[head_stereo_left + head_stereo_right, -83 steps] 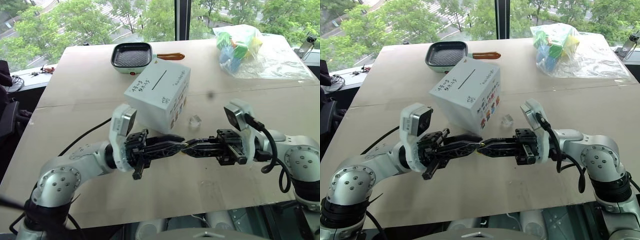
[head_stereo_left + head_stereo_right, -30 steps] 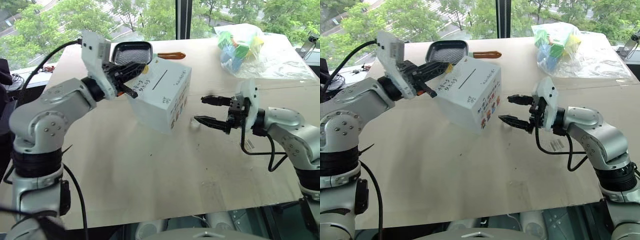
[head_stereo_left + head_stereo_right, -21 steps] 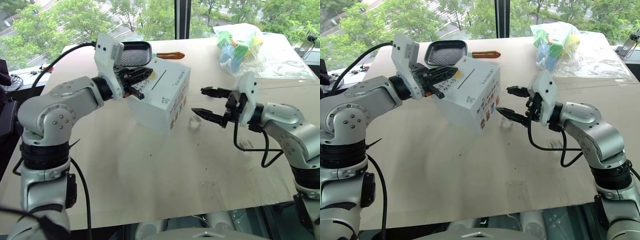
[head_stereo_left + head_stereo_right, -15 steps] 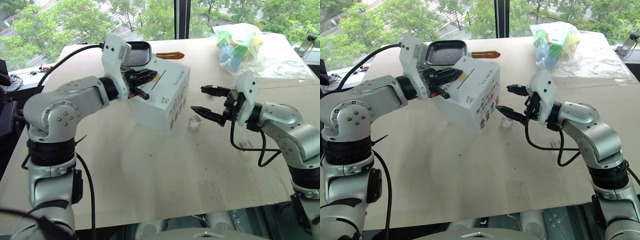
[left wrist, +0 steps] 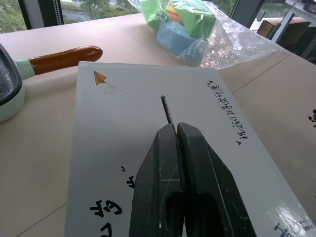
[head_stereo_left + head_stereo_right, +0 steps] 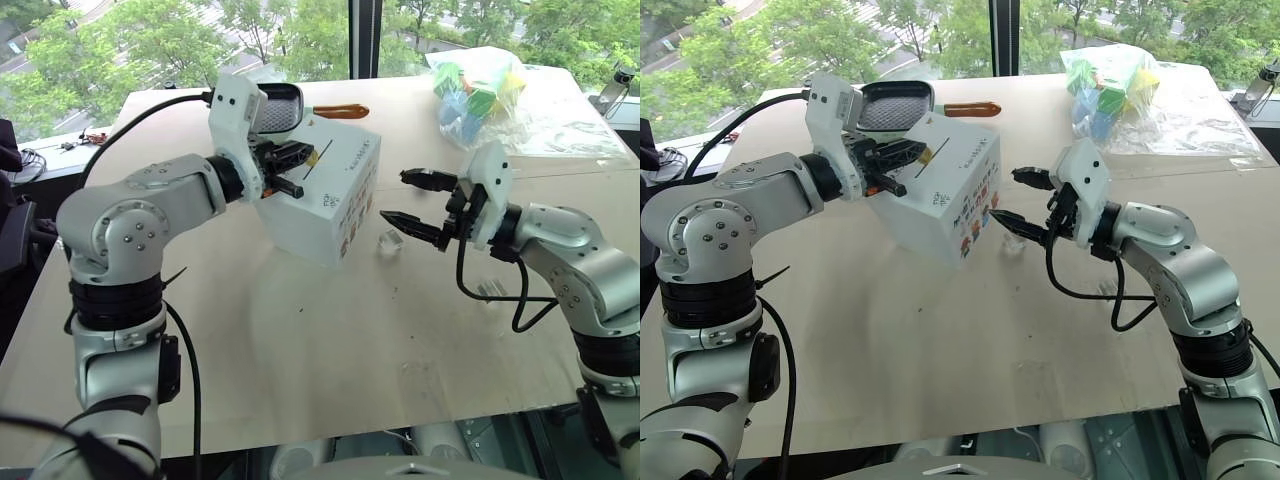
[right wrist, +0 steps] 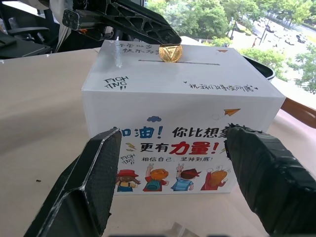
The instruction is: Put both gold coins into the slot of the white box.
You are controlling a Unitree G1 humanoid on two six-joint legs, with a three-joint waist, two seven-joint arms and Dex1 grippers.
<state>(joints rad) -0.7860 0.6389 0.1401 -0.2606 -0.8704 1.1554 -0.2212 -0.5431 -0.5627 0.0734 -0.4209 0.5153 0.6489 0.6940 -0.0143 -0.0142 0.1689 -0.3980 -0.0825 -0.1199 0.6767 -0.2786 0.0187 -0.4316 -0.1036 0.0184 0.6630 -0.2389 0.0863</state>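
Trees fill the window behind my beige table (image 6: 300, 340). One deposit looks finished; I see just one coin. At upper left of the head view my left gripper (image 6: 300, 156) is pinched shut on a gold coin (image 7: 170, 53), poised over the slot (image 7: 195, 62) of the white box (image 6: 325, 195) at centre. Toward the right, my right gripper (image 6: 410, 202) stands wide apart, empty, beside the box.
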